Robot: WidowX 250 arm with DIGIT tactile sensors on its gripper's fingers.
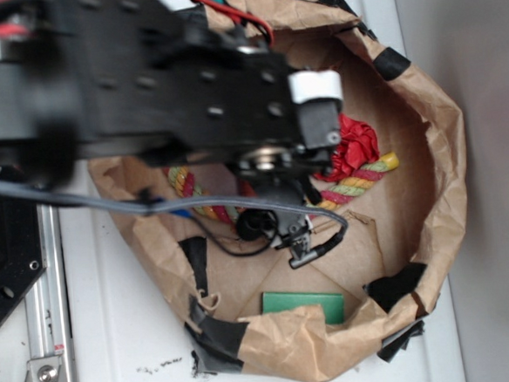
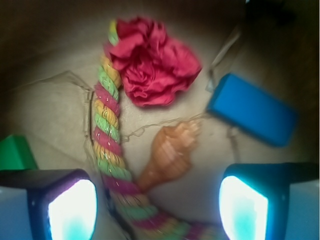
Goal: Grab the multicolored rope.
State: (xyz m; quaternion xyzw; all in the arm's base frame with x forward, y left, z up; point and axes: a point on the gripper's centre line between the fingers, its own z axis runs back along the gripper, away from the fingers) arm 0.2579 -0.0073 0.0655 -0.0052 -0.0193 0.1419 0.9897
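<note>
The multicolored rope (image 2: 108, 131), twisted red, yellow and pale green, lies on the brown paper floor of the bag. In the wrist view it runs from the top centre down between my fingers and curves right at the bottom. In the exterior view the rope (image 1: 366, 180) shows a yellow end cap at the right, and its other part (image 1: 187, 189) shows left of the arm. My gripper (image 2: 157, 210) is open, with the rope between the left fingertip (image 2: 72, 210) and the right fingertip (image 2: 243, 212), close above it. In the exterior view the gripper (image 1: 278, 220) is mostly hidden by the arm.
A red ruffled fabric ball (image 2: 152, 62) touches the rope's upper part. An orange-brown conch shell (image 2: 172, 152) lies beside the rope between the fingers. A blue block (image 2: 252, 110) is at the right, a green block (image 1: 303, 306) near the bag's front wall. Brown paper bag walls (image 1: 435, 143) surround everything.
</note>
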